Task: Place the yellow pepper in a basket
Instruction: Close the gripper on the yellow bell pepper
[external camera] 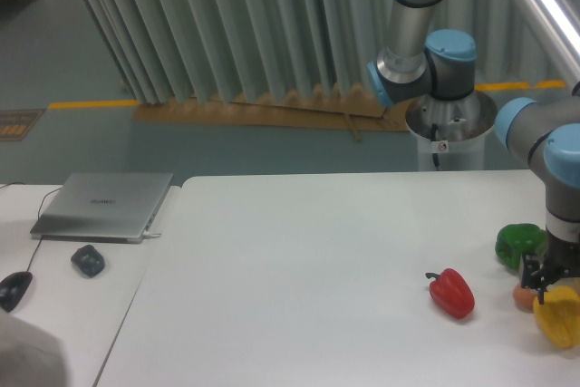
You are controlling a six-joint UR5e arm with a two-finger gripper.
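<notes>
Yellow pepper (pixel 559 316) sits at the table's (pixel 299 278) far right edge on my screen, partly cut off by the frame. My gripper (pixel 546 280) hangs above its top, fingers down over the stem end, though I cannot tell whether the jaws are apart or closed. Just beside it lies a small orange-tan ball (pixel 523 296), with the green pepper (pixel 518 245) behind and the red pepper (pixel 451 293) further left.

On my counter (pixel 299 260) I count three peppers: one red (pixel 452 293), one green (pixel 517 245), one yellow (pixel 559 316). There is one small orange ball (pixel 523 297), one laptop (pixel 103 206), and two dark mice (pixel 88 260) (pixel 13 290).
</notes>
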